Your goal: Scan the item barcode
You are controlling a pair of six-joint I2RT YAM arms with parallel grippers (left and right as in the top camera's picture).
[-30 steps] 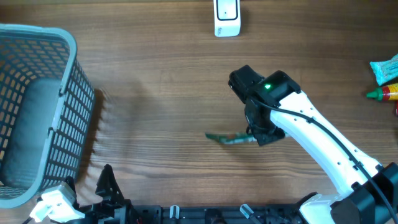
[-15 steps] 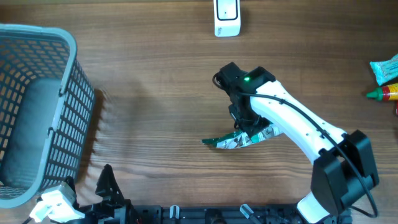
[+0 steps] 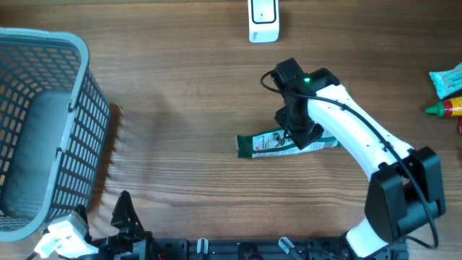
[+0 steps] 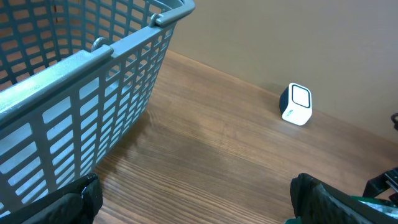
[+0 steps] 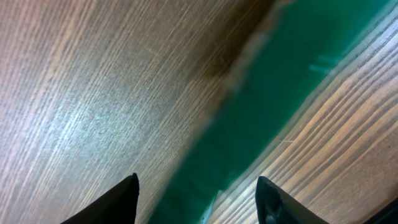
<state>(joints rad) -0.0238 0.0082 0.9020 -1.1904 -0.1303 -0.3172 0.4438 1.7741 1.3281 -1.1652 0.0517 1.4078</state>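
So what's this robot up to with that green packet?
The right gripper holds a green packet up off the wooden table, jaws gripping it. The white barcode scanner stands at the far edge, apart from the packet. The left gripper sits open beside the grey basket.

nothing can be read for certain. the green packet (image 3: 261, 144) near the middle of the table (image 3: 180, 108) carries a white panel with dark print, too small to make out. the pouch (image 3: 447, 78) and bottle (image 3: 449, 108) at the right edge show only colours.
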